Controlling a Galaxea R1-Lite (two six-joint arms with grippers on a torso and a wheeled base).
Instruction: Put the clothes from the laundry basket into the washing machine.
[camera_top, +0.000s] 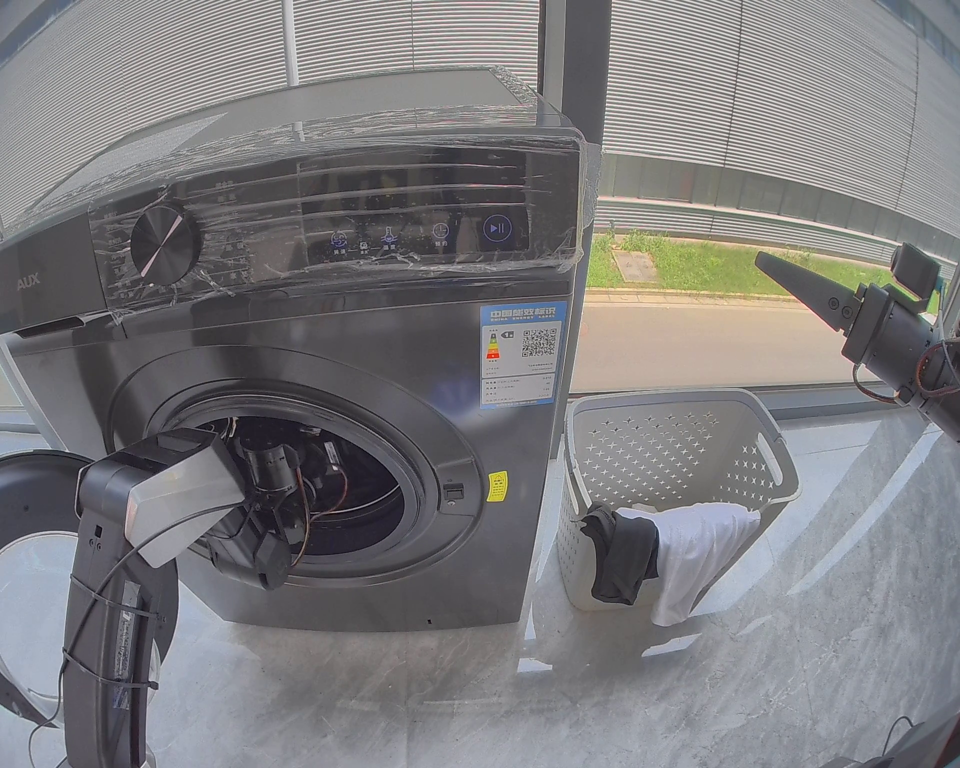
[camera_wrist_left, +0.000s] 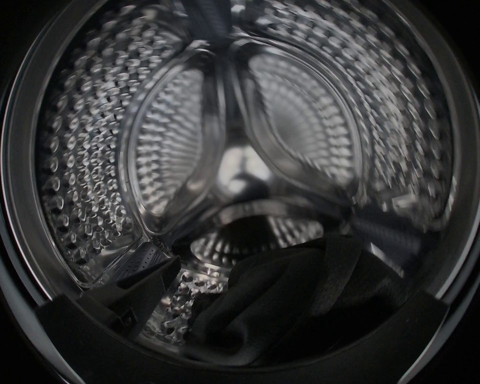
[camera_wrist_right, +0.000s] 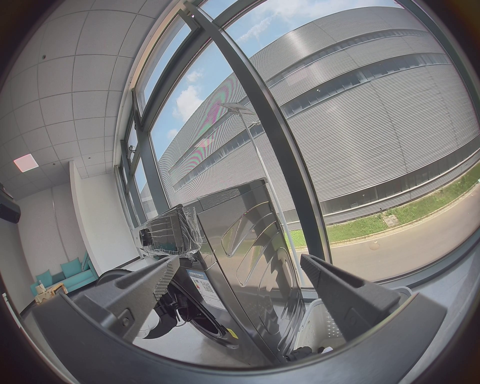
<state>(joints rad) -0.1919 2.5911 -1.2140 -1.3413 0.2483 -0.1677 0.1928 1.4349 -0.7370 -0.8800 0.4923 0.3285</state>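
Where the arm passes through the round mouth of the grey steel front-loading washing machine (camera_top: 300, 330), cannot make out the left claw (camera_wrist_left: 240, 265) from the head view: hidden behind its own wrist. Find it, from the wrist camera, inside the dimpled steel drum (camera_wrist_left: 100, 150), spread wide and gripping nothing. See one black finger (camera_wrist_left: 145, 285) clearly; lose the other under a crumpled dark garment (camera_wrist_left: 300, 295) lying on the drum floor just ahead of the claw and over that side of it. Cannot tell whether cloth and hidden finger touch.

Find the right claw (camera_wrist_right: 239, 260) held high, well apart from the machine, released and empty. Below it, well apart, find the white perforated plastic laundry basket (camera_top: 660, 402), just beside the machine. Over its near rim, see a white garment (camera_top: 700, 555) and a black garment (camera_top: 622, 555) hanging side by side, touching. Cannot see the basket's floor behind that rim. Catch only part of the machine's round door (camera_top: 30, 490), standing open beside the left arm and cut off by the frame edge.
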